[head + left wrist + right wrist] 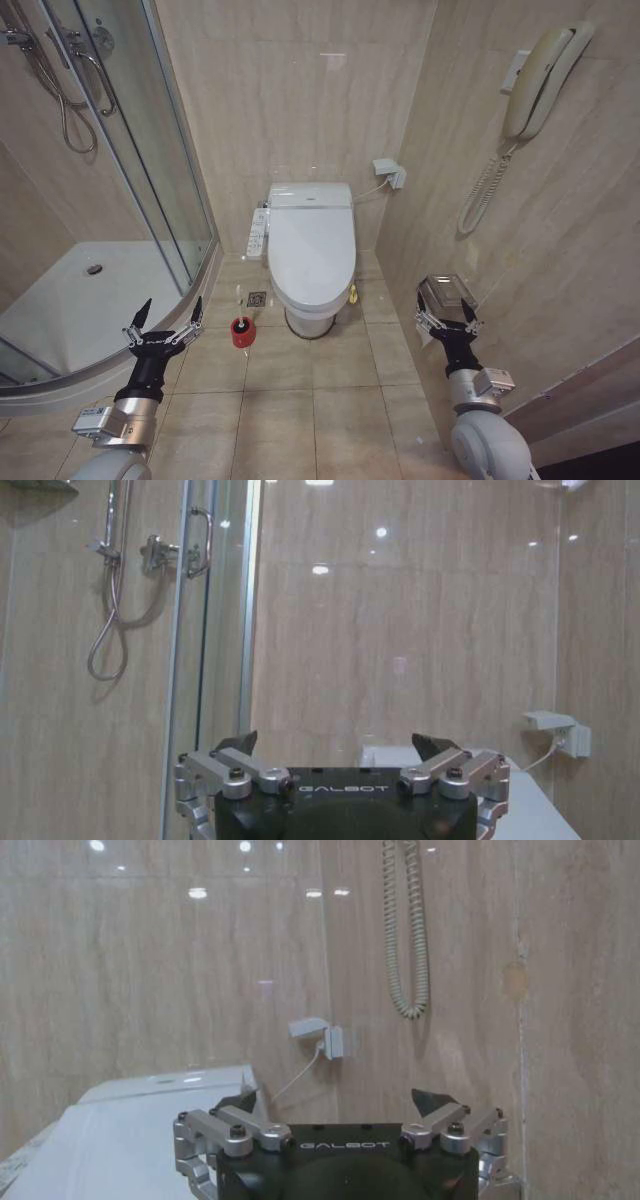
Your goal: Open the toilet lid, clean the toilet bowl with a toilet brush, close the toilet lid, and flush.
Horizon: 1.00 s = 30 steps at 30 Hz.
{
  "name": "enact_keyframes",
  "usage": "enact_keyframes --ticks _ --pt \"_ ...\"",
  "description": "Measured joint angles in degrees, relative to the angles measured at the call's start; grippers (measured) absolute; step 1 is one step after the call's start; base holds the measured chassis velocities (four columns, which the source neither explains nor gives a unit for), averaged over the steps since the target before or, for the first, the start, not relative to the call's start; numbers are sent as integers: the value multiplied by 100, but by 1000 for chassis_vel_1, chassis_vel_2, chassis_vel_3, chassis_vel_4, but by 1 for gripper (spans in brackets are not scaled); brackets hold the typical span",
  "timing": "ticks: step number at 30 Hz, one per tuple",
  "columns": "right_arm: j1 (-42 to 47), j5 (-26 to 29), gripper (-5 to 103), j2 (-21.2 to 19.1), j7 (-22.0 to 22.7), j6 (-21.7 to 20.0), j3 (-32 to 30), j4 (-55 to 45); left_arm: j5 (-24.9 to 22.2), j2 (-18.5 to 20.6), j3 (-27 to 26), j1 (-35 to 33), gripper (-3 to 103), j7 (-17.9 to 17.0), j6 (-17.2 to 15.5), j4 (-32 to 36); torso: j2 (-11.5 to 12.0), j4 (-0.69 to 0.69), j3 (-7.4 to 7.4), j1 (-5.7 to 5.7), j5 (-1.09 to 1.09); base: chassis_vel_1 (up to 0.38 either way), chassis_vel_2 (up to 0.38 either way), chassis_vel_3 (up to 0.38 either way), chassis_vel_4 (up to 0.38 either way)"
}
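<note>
Head view: the toilet lid (pixel 312 245) lies shut over the toilet bowl, at the centre of the floor against the far wall, at twelve o'clock from the robot. The toilet brush (pixel 241 315) stands upright in its red cup holder (pixel 242 332) on the floor tiles, just beside the toilet's base at about eight o'clock from it.

The left gripper (pixel 165 322) hovers near the shower tray (pixel 70 300) at ten o'clock from the robot, jaws spread wide and holding nothing. The right gripper (pixel 447 322) hangs by the right wall at two o'clock, below a wall telephone (pixel 540 80), jaws likewise open and empty.

Handling, as judged: the lid is a rigid, glossy plastic shell, light but slippery (a pinch on the flat top would likely slide off). The front rim, at its six o'clock edge, offers the best purchase for lifting about the rear hinge. The brush handle is thin, stiff and light; its upper end is the sensible place to grip.
</note>
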<state>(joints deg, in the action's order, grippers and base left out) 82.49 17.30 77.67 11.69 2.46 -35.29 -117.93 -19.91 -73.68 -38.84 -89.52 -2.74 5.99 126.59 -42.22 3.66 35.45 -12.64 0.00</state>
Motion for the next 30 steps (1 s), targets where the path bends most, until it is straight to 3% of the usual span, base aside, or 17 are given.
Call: enact_keyframes --ticks 30 --pt "0 0 100 0 0 0 0 0 0 0 0 0 100 0 0 0 0 0 0 0 0 0 0 0 0"
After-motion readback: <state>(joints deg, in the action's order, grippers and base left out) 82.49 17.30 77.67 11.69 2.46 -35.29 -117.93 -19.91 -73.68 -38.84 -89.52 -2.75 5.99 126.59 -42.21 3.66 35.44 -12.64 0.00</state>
